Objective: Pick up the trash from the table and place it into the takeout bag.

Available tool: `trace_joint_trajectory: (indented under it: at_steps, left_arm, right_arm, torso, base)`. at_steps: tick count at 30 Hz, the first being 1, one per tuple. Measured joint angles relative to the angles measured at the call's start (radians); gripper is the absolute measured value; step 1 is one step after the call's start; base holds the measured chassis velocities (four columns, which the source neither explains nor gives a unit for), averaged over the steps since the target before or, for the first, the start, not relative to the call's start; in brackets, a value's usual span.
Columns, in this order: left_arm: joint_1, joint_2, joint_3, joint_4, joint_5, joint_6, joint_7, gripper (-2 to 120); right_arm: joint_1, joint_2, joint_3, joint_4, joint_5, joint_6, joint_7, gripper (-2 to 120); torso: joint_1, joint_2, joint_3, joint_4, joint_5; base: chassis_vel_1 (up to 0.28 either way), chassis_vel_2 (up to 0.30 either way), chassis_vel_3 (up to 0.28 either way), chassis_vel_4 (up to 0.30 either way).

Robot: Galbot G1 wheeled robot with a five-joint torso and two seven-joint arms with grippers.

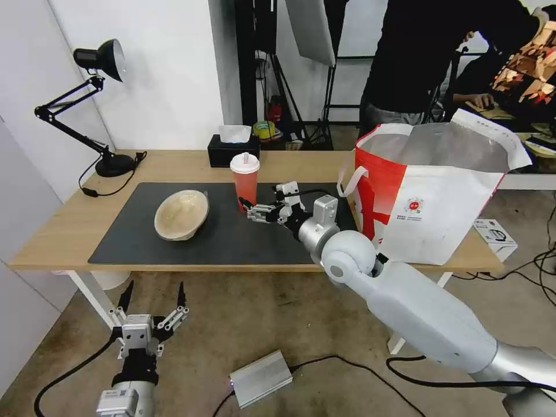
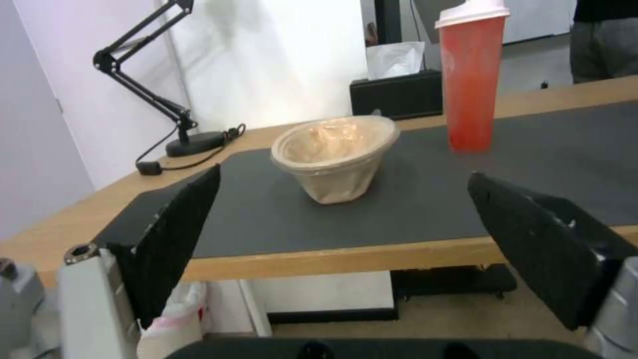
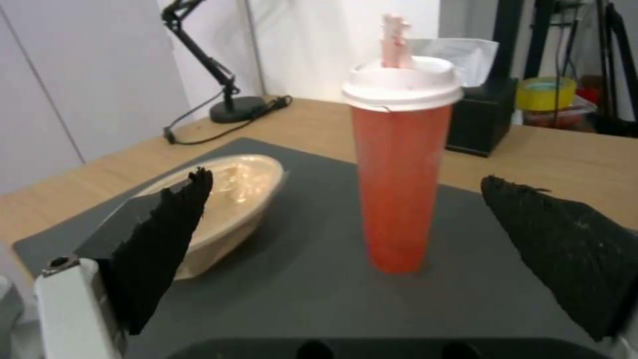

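- While the left arm hangs parked below the table's front edge, left gripper spread wide, the right arm reaches in over the front edge.
- Takeout bag stands open at the right end of the table, partly past the grey mat's right edge.
- Pulp bowl sits tilted on the mat's left half, well apart from the right gripper.
- Red drink cup stands upright near the mat's back edge, mid-table.
- Right gripper, fingers wide, sits just in front of the cup, not touching; wrist view puts the cup between the fingers, slightly beyond them.
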Motion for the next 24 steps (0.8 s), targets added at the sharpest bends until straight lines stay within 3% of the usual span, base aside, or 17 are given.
trace_joint_trajectory:
  at_steps: [24]
  left_arm:
    - [-0.007,0.001,0.0,0.017,-0.001,0.002,0.001,100]
  right_arm:
    - [0.023,0.047,-0.007,-0.177,-0.041,0.051,-0.045,100]
  torso:
    - [0.0,0.0,0.0,0.0,0.0]
  base:
    - [0.0,0.0,0.0,0.0]
